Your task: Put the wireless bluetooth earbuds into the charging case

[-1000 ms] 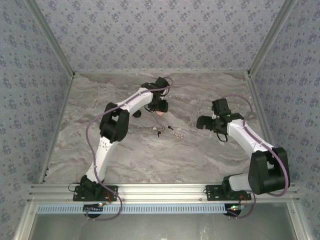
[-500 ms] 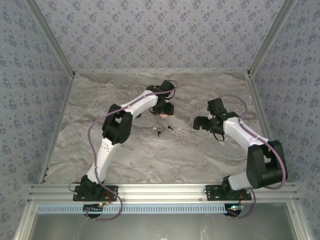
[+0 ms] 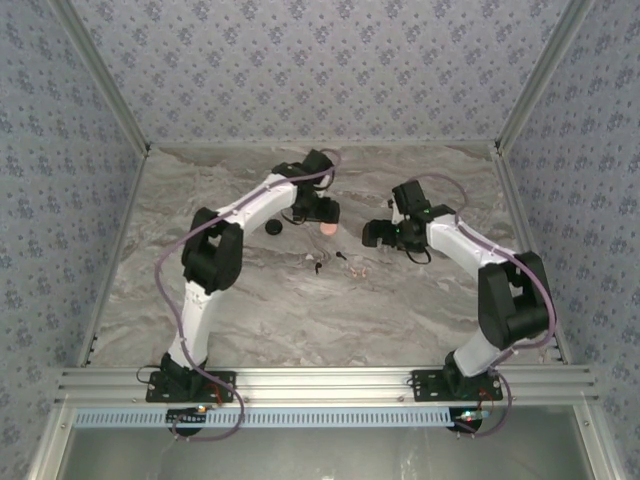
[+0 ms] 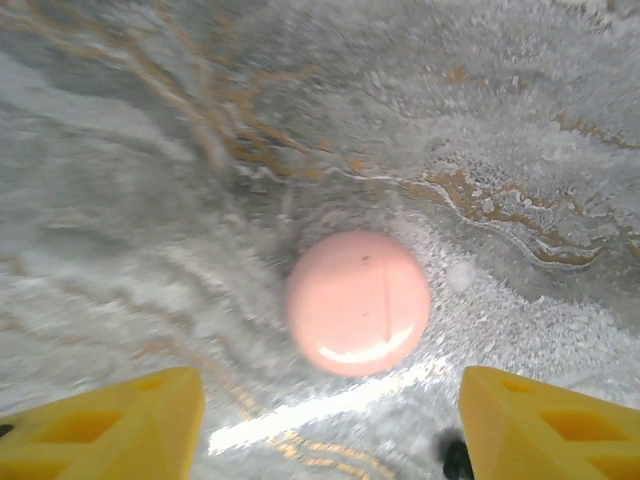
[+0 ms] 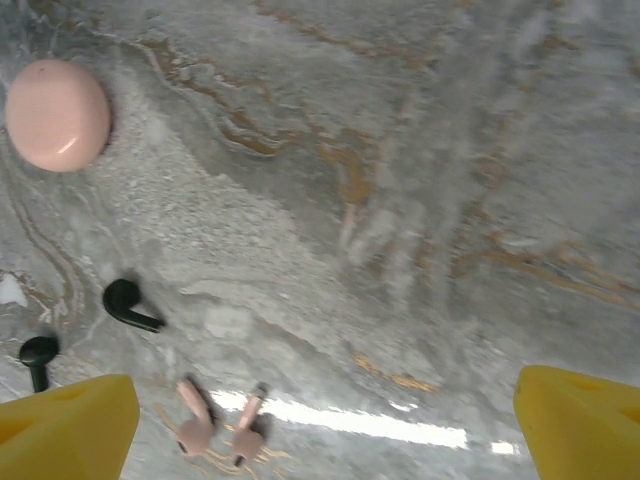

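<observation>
Right wrist view: right jaws spread wide, empty, tips cropped by the frame. Two black earbuds (image 5: 128,303) lie on the counter (image 5: 420,200), near the pink case (image 5: 57,114). Left jaws wide open, empty, either side of the case; a dark object (image 4: 456,462) at the frame edge is unidentifiable.

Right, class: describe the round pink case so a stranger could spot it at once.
On the marble table, look close by the left gripper. The round pink case lies there, closed, smooth and glossy. The black disc to its left differs in colour, and the pink earbuds nearby have stems.
</observation>
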